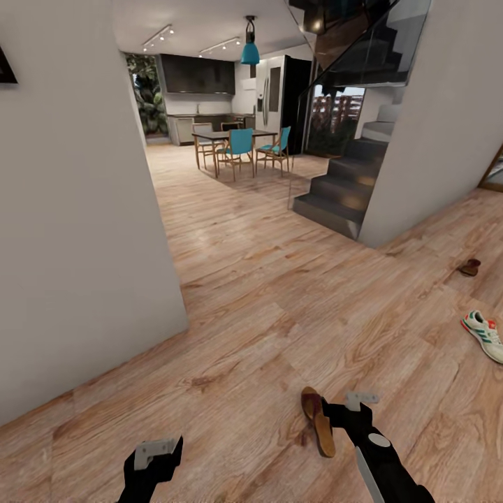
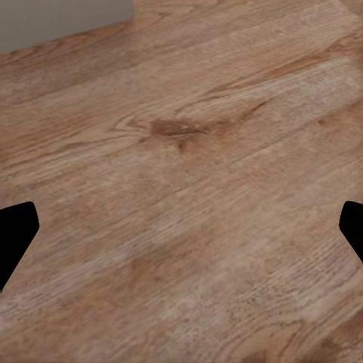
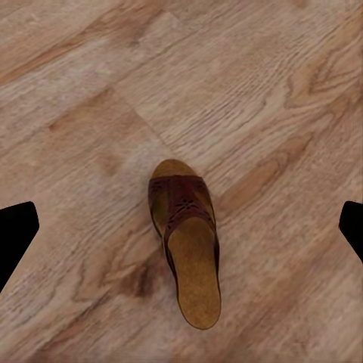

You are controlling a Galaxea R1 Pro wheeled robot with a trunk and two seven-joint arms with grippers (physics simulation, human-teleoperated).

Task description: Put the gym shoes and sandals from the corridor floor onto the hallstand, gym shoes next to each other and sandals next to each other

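One brown sandal [image 1: 318, 420] lies flat on the corridor floor [image 1: 265, 328] near the front of the head view, toe end pointing away from me. My right gripper [image 1: 348, 412] hovers open just right of it and apart from it. The right wrist view looks straight down on this sandal [image 3: 187, 243], which lies between the spread black fingertips [image 3: 17, 231]. A second sandal [image 1: 469, 267] lies far right near the wall corner. A white gym shoe [image 1: 483, 335] with green stripes rests at the right edge. My left gripper [image 1: 157, 454] is open over bare planks [image 2: 181, 189]. The hallstand is out of view.
A white wall [image 1: 77, 230] juts in on the left, ending at a corner. Dark stairs [image 1: 349, 188] with a glass rail rise at the right, beside another white wall [image 1: 440, 126]. A dining table [image 1: 234, 136] with teal chairs stands far back.
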